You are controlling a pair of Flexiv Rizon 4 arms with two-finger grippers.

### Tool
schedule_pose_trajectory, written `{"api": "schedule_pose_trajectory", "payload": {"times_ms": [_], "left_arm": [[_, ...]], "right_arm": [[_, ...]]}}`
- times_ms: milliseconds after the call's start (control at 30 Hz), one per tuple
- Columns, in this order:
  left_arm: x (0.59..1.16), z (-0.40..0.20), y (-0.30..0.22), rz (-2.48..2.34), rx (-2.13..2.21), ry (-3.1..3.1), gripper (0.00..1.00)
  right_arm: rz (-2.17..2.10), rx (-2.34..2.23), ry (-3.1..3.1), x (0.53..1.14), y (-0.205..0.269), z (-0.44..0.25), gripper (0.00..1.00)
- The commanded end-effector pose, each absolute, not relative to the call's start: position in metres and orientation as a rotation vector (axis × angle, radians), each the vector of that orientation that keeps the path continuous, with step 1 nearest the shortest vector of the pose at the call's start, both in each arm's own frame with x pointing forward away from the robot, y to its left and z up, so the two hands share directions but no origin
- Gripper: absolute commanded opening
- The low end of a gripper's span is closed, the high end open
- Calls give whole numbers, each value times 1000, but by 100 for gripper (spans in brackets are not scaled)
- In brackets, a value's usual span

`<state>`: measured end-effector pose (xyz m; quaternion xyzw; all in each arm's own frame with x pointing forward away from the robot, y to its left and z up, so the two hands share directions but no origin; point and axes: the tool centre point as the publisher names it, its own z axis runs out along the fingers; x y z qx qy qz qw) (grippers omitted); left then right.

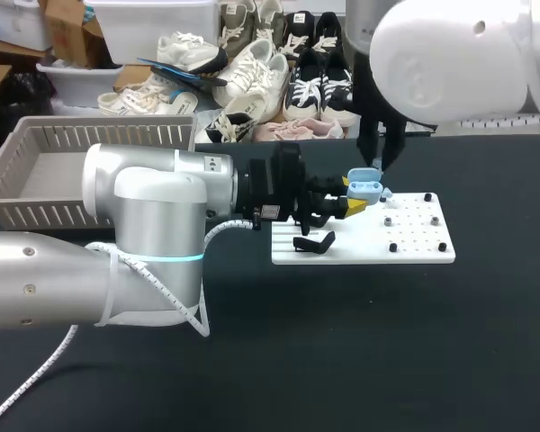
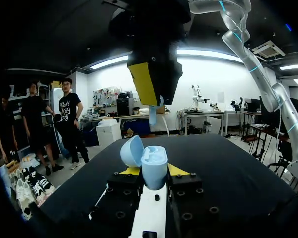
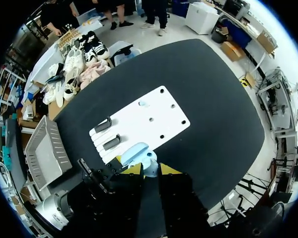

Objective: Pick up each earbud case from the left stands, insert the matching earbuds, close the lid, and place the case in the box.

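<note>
Over the white board (image 1: pixel 360 245), my left arm (image 1: pixel 144 202) reaches in level from the left, its wrist turned so the left claw (image 1: pixel 353 194) points right along the tabletop (image 1: pixel 387 342). That claw is clamped on the case (image 1: pixel 365 187), one yellow tip on each side of the body. My right arm (image 1: pixel 450 54) comes in from the far right and hangs its right claw (image 1: pixel 381 164) straight down, just above the case. Seen from the left wrist, the right claw (image 2: pixel 154 101) has its fingers drawn close on a small pale earbud (image 2: pixel 153 115), which sticks out below the tips, over the case (image 2: pixel 154 166) but not touching it.

Black tabletop shows wide on the board's near and right sides. The two black stands (image 3: pixel 108 133) sit on the board's (image 3: pixel 154 116) left part, just beside my left claw (image 2: pixel 153 172). The slatted box (image 1: pixel 36 135) sits at the far left, behind my left arm and well apart from the board.

The case is pale blue and rounded, held upright, with its lid (image 2: pixel 131 150) swung open to one side and its hollow facing up. From the right wrist it (image 3: pixel 139 153) lies right under my right claw (image 3: pixel 150 170).
</note>
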<state>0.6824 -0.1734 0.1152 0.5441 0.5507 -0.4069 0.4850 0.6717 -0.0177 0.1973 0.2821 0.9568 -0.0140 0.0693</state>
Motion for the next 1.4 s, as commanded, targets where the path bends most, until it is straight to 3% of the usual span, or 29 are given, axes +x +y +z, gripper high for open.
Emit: {"api": "schedule_pose_trajectory", "payload": {"times_ms": [33, 1400], "left_arm": [[682, 115, -173, -990, 1323, 1339, 0], [682, 115, -173, -990, 1323, 1339, 0]], "right_arm": [[-11, 836, 2873, 668, -18, 189, 0], [-26, 827, 2895, 673, -16, 175, 0]]}}
